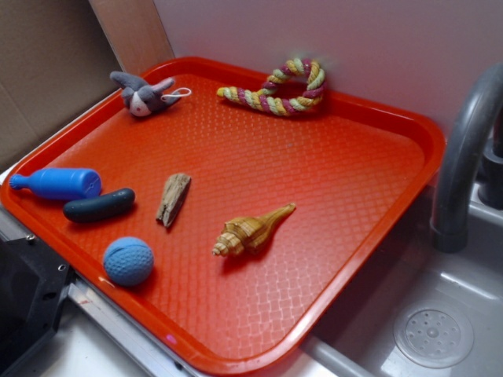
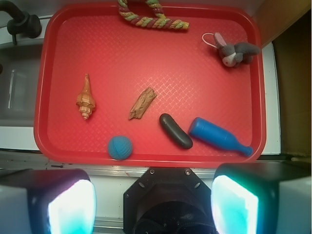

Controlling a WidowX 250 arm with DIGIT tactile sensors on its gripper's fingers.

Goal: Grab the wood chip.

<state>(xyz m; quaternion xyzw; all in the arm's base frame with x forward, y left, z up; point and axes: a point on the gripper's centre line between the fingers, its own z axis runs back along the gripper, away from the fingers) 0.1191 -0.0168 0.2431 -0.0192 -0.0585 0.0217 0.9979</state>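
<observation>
A red tray (image 2: pixel 53 58) sits beside a sink (image 1: pixel 440 330); the wood chip (image 2: pixel 142 103) lies near its middle, shell (image 2: pixel 85 103) at nine o'clock in the wrist view; the tool (image 2: pixel 153 202) hangs above, fingers wide apart.

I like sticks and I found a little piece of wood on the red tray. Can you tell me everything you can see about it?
The wood chip is a small, flat, longish sliver of grey-brown wood with rough, streaky grain; one end is narrower and its edges are ragged. It lies flat on the red tray, near the middle, angled. Nothing touches it. The dark pickle-shaped toy lies to one side, the striped seashell to the other, and the blue ball sits nearby. The gripper is well away from it.
</observation>
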